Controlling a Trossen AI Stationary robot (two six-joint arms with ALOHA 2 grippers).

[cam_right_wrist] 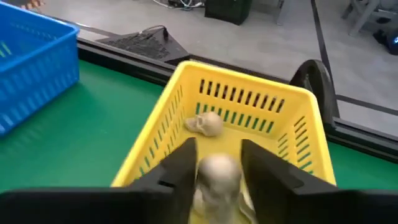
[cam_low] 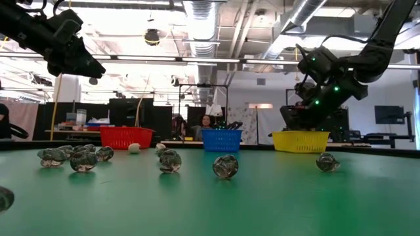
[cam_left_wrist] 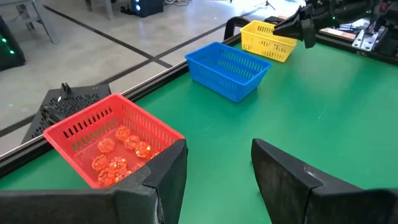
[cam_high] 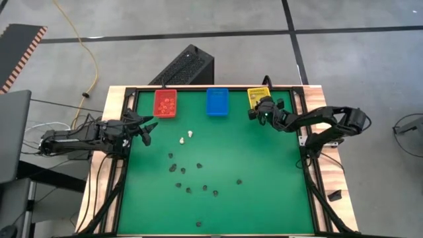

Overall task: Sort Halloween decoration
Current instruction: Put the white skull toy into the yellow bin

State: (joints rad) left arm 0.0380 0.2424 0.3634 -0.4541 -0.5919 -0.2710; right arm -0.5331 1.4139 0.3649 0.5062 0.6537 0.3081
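Cream trinket (cam_right_wrist: pixel 217 171) between right fingers (cam_right_wrist: pixel 177 168), lower part cut off.

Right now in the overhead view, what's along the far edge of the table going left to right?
Left gripper → red bin → blue bin → yellow bin, with the right gripper hovering at its near end.

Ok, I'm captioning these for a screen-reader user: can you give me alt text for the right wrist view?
The right gripper hangs over a yellow bin with a cream-white skull trinket between its two dark fingers. Another cream-white skull already lies inside the bin. A blue bin stands beside it on the green table.
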